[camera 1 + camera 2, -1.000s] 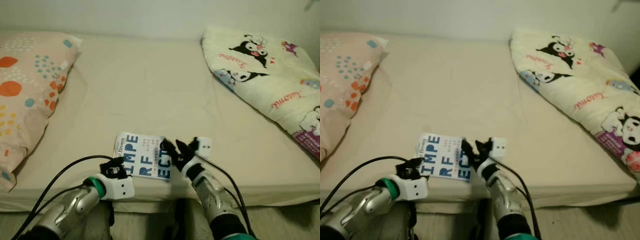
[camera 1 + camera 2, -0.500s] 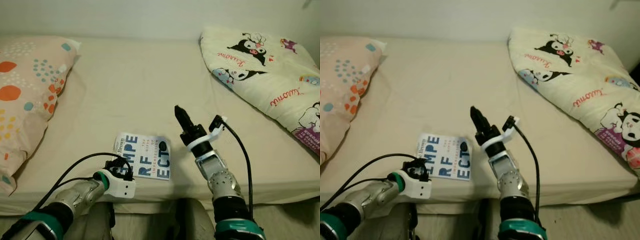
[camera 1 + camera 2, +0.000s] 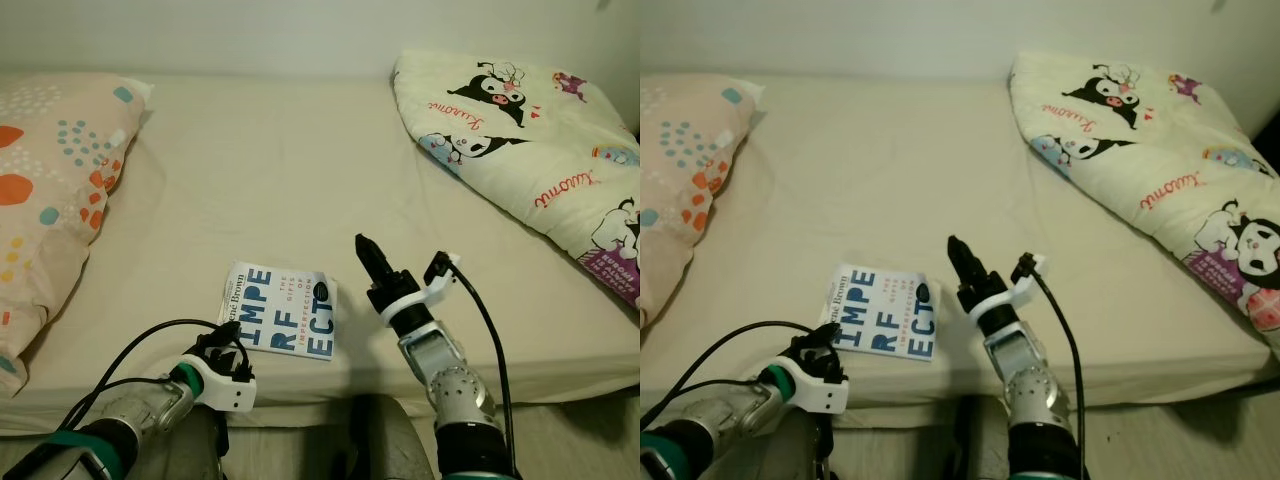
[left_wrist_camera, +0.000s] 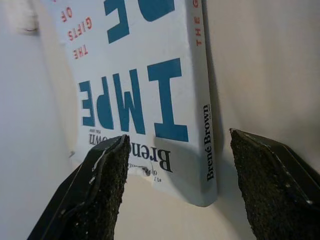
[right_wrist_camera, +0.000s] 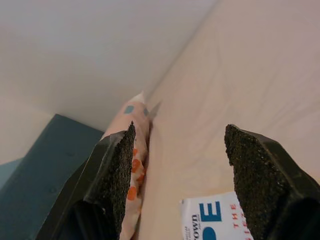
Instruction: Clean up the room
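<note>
A white book (image 3: 280, 310) with big blue letters lies flat on the beige bed sheet (image 3: 280, 180), near the bed's front edge. My left gripper (image 3: 226, 341) sits low at that edge, just short of the book's near left corner. In the left wrist view it (image 4: 177, 136) is open, and the book's spine corner (image 4: 150, 100) lies between and just ahead of the fingers (image 4: 102, 195). My right gripper (image 3: 368, 252) is raised above the sheet, just right of the book and pointing away from me. It (image 5: 179, 128) stands open and empty, with the book's corner (image 5: 220, 222) below it.
A peach pillow (image 3: 50, 190) with coloured dots lies at the bed's left end. A cream quilt (image 3: 530, 130) with cartoon prints is heaped at the right. Bare sheet stretches between them back to the wall. The mattress front edge (image 3: 320, 395) runs just below the grippers.
The right gripper has lifted off the book's right edge and now stands beside it in the air. The left gripper has drawn back slightly toward the bed's edge. The book stays put.
</note>
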Available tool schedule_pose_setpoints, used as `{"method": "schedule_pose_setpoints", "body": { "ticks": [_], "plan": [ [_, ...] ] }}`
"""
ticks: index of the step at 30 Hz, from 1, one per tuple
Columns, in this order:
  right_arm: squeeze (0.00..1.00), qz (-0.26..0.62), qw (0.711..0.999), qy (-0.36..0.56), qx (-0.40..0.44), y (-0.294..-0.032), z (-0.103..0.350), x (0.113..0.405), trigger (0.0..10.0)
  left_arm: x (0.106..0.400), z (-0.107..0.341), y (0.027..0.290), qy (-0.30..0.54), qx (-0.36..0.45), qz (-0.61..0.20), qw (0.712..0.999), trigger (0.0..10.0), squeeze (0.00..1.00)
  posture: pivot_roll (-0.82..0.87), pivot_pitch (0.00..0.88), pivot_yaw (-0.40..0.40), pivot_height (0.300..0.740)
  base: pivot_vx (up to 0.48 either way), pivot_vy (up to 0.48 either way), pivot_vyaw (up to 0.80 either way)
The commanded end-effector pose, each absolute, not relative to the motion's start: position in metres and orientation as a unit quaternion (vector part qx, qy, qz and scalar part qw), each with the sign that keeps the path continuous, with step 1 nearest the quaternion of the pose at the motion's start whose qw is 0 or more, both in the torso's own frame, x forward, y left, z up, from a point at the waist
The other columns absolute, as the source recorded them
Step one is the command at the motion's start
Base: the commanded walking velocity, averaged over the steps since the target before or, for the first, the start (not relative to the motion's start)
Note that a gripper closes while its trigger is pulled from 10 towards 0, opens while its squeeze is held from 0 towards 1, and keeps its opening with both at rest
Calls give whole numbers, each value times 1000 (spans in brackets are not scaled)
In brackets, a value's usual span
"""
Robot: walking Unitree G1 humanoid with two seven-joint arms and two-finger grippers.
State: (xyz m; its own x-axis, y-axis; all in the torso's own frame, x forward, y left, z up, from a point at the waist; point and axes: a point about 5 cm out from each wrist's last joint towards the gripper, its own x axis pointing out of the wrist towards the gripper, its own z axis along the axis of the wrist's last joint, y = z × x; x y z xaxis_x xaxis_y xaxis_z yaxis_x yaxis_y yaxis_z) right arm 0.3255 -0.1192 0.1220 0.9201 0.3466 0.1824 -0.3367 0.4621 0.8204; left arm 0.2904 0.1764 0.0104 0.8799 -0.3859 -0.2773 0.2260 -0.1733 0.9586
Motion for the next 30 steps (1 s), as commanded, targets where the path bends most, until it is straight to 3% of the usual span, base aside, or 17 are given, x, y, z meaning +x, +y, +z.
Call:
{"method": "schedule_pose_setpoints", "body": {
  "ticks": [1,3,4,7,8,9,14,15,22,30],
  "plan": [
    [0,192,861,11,471,-126,123,323,10000,276,-4,188,-33,744,-247,620,7608,0,-67,135,-68,600,0,0,0],
    [0,196,864,9,464,-128,128,323,10000,277,-2,192,-37,750,-234,617,7647,0,-87,155,-80,600,0,0,0],
    [0,200,867,6,456,-131,136,321,10000,282,3,198,-43,760,-213,613,8863,0,-104,183,-92,600,0,0,0],
    [0,204,871,0,448,-135,147,319,10000,290,14,207,-48,773,-183,605,9059,0,-121,205,-102,600,0,0,0],
    [0,204,872,-3,445,-136,152,318,10000,295,19,213,-48,779,-170,601,8039,0,-129,215,-104,600,0,0,0],
    [0,203,872,-7,445,-137,155,316,10000,300,26,216,-52,783,-157,599,4745,0,-139,222,-102,600,0,0,0],
    [0,201,873,-9,444,-137,159,313,10000,307,35,220,-62,788,-138,596,4353,0,-144,224,-103,600,0,0,0],
    [0,200,874,-9,443,-137,159,311,10000,310,39,221,-65,790,-133,595,0,0,-152,221,-100,600,0,0,0],
    [0,193,876,-3,442,-139,155,309,10000,315,46,220,-78,786,-125,600,0,0,-121,196,-92,600,0,0,0],
    [0,209,868,8,450,-124,156,315,10000,300,32,228,-60,774,-134,616,0,0,-56,175,-91,600,0,0,0]
  ]
}}
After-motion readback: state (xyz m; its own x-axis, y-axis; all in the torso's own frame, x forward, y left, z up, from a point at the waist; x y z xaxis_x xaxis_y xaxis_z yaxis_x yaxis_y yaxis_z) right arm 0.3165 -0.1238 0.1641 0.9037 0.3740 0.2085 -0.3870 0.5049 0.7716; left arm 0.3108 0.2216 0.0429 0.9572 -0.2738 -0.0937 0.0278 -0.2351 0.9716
